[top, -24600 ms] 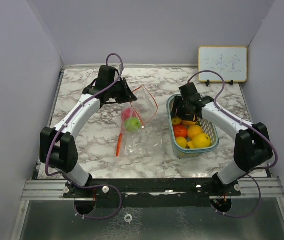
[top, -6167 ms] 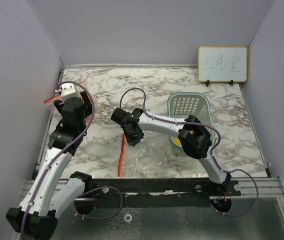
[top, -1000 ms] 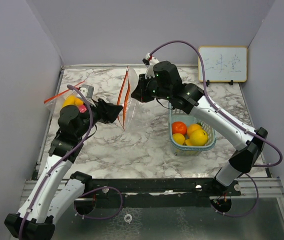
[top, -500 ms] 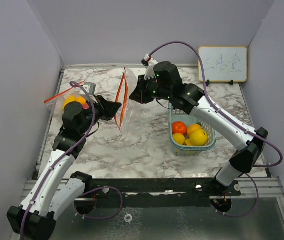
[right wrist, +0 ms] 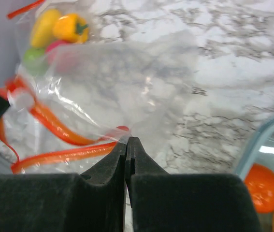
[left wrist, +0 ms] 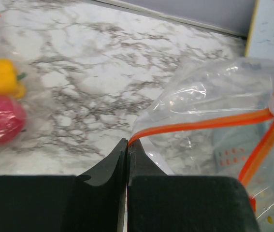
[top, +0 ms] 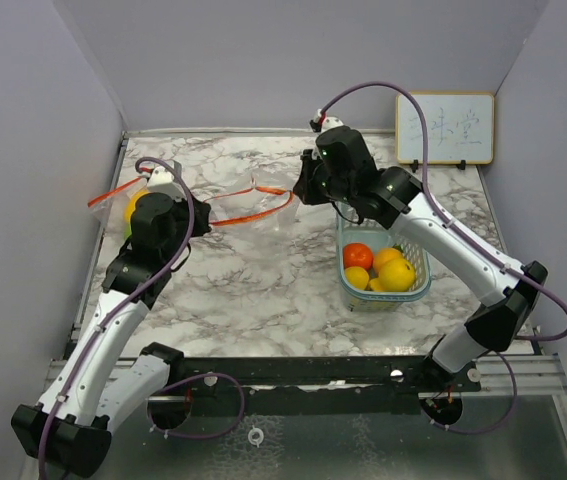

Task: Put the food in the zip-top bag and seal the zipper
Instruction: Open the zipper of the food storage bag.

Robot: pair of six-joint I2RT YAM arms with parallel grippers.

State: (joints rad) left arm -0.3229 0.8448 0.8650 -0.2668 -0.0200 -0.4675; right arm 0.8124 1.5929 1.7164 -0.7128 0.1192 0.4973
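The left gripper was pinched shut on one end of the zip-top bag's orange zipper. The right gripper was pinched shut on the other end. The zipper ran in a long line from one gripper to the other. The food sat in the basket, below and to the right of the right gripper and far from the left gripper. The right gripper was nearer to it.

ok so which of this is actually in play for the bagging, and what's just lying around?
In play: zip-top bag, pinched by left claw and right claw; toy fruits in the basket.
Lying about: filled bag, far left; whiteboard.
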